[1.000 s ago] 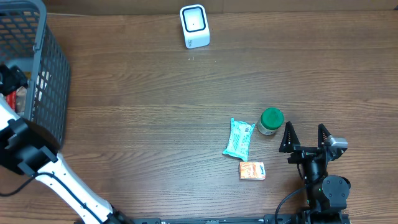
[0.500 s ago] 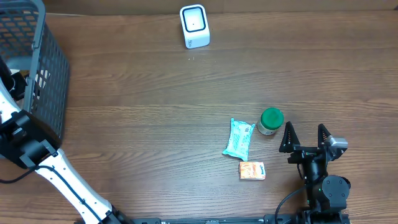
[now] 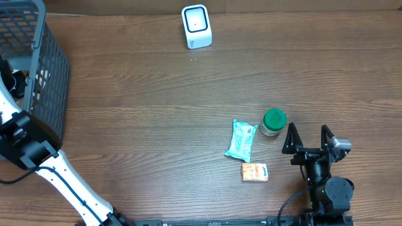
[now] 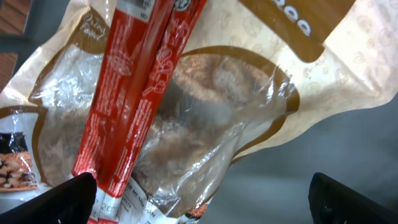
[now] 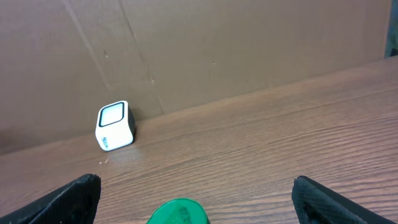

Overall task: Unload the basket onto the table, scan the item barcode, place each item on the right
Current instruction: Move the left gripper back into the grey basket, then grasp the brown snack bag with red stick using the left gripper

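Observation:
My left gripper (image 4: 205, 202) hangs open inside the grey basket (image 3: 47, 69), just above a beige pouch (image 4: 249, 81) with a clear window. Two red stick packs (image 4: 134, 87) lie across the pouch; nothing sits between the fingers. In the overhead view the basket wall mostly hides this gripper. My right gripper (image 3: 308, 135) rests open at the table's front right, empty, with a green-lidded jar (image 3: 274, 122) just ahead of it. The same green-lidded jar (image 5: 180, 213) peeks in low in the right wrist view. The white scanner (image 3: 196, 26) stands at the back edge, facing forward.
A teal packet (image 3: 242, 139) and a small orange box (image 3: 255, 172) lie left of the right gripper. A printed snack pack (image 4: 15, 168) lies under the pouch in the basket. The scanner (image 5: 115, 125) stands against a brown cardboard wall (image 5: 249, 50).
The left arm has shifted a little at the basket, and its gripper now sits further in behind the basket wall. The right arm and the table items have not moved.

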